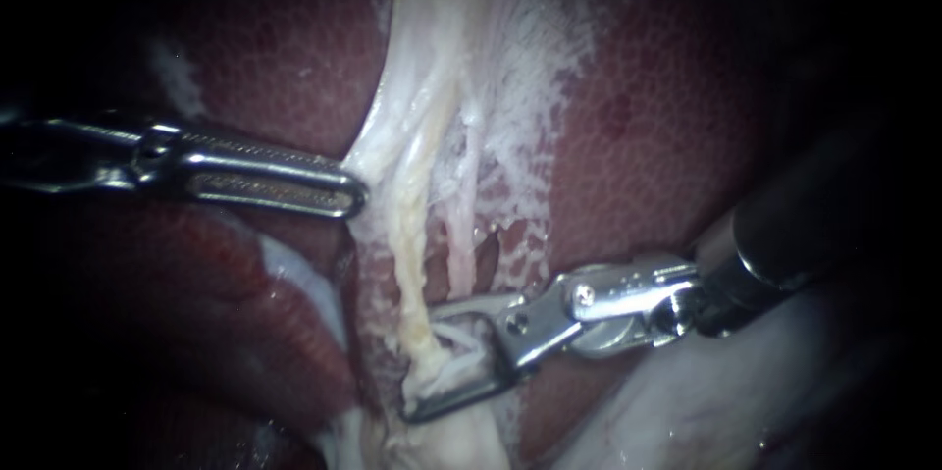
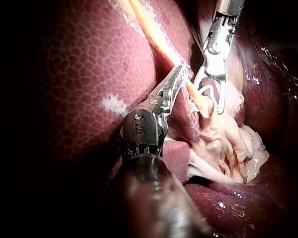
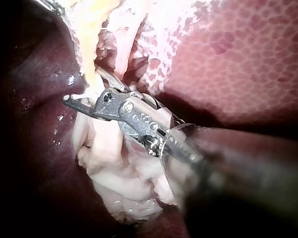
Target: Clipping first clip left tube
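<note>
With the left instrument [image 1: 355, 195] clamped on the pale tissue [image 1: 378, 151] and the right instrument [image 1: 422, 364] gaping astride the yellowish left tube [image 1: 412, 264] over the liver [image 1: 648, 136], I'd want both tips past the tube, square across, before squeezing.

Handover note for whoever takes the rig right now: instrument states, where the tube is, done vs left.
Left instrument: claw shut on the edge of the white tissue, holding it out to the side.
Right instrument: claw open, one side above and one below the left tube, low on the tube.
Done: claw is placed around the tube.
Left: no clip shows on the tube yet. Likely next is to close the right claw to set the clip, then open and back out.
</note>
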Robot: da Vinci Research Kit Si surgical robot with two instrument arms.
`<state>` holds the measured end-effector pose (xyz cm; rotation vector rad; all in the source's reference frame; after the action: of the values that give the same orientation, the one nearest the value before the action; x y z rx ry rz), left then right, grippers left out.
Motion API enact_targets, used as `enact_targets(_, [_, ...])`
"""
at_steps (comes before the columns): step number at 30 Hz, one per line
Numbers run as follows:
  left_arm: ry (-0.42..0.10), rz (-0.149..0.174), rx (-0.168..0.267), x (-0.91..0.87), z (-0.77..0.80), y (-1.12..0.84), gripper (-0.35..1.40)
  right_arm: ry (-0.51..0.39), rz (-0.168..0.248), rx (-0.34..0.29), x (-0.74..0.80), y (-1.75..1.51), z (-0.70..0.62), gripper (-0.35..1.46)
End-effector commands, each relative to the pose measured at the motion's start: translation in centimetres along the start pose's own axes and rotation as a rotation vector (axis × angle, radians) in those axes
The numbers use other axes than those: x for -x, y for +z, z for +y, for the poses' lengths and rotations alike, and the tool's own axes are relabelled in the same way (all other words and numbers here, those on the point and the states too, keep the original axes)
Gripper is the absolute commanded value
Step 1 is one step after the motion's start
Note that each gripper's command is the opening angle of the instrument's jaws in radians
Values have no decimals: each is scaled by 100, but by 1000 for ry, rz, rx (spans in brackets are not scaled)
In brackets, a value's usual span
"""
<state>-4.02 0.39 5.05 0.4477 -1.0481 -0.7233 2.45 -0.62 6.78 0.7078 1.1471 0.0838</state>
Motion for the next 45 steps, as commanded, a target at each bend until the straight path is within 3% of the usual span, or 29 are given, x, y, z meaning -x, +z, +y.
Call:
enact_targets(1, [0, 0, 1, 0, 0, 0, -35, 0, 0, 1, 1, 1, 1, 56])
enact_targets(19, [0, 0, -1, 0, 0, 2, -35, -1, -4, 5, 5, 8, 9, 44])
enact_targets(22, [0, 0, -1, 0, 0, 2, -35, 4, -4, 5, 6, 7, 8, 30])
enact_targets(27, [0, 0, -1, 0, 0, 2, -35, 45, -4, -2, 7, 6, 10, -22])
enact_targets(30, [0, 0, 0, 0, 0, 2, -35, 46, -4, -2, 8, 6, 13, -33])
enact_targets(45, [1, 1, -3, -1, 0, 3, -35, 45, -4, -3, 9, 6, 14, -35])
